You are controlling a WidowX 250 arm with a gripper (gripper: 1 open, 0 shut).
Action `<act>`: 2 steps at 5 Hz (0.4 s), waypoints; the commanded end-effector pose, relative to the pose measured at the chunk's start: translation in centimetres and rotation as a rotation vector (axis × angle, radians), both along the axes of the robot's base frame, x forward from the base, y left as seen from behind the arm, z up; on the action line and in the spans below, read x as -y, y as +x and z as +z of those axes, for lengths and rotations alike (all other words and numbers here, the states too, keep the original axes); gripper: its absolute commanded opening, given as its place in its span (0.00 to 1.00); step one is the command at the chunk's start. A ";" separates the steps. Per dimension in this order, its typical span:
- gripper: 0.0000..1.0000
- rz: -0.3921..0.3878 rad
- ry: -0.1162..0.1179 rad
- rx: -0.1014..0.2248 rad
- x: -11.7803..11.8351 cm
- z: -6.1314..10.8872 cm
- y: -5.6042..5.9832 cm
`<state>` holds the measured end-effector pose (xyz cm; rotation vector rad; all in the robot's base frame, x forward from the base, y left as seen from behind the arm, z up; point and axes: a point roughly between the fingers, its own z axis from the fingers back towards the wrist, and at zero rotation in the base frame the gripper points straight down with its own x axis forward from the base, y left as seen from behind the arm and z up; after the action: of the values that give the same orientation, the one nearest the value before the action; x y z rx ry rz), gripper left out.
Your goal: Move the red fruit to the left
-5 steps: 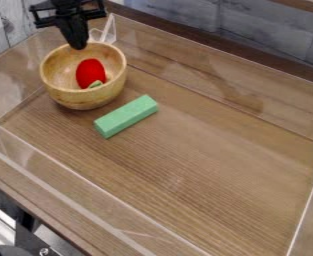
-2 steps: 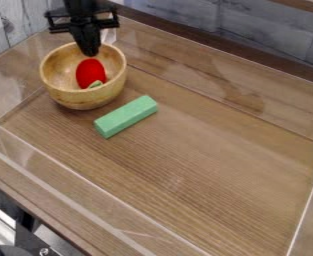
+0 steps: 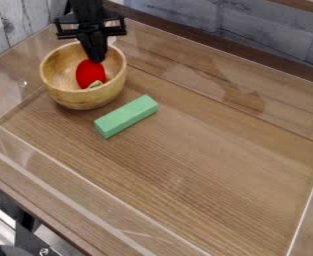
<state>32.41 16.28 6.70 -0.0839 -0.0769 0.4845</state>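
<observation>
Camera view: the gripper (image 3: 96, 58), jaws closed together, points down into the wooden bowl (image 3: 65, 96) at far left, right above the red fruit (image 3: 91, 73) lying inside.

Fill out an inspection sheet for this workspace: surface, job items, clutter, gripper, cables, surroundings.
Surface: wooden tabletop inside low clear walls.
Job's things: red fruit lying in the wooden bowl, at the far left of the table.
Clutter: green block flat on the table, right of the bowl and apart from it.
Grippers: black gripper pointing down into the bowl over the fruit, jaws shut; whether it grips the fruit cannot be told.
Cables: black cable at the bottom left corner, off the table.
Surroundings: grey plank wall behind.
</observation>
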 end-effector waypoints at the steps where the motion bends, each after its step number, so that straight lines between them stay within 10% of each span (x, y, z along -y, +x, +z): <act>1: 0.00 -0.006 0.034 0.032 -0.1 1.0 0.7; 2: 0.00 -0.007 0.036 0.028 0.1 0.8 0.9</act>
<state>32.72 15.92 6.18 -0.0729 -0.0705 0.4750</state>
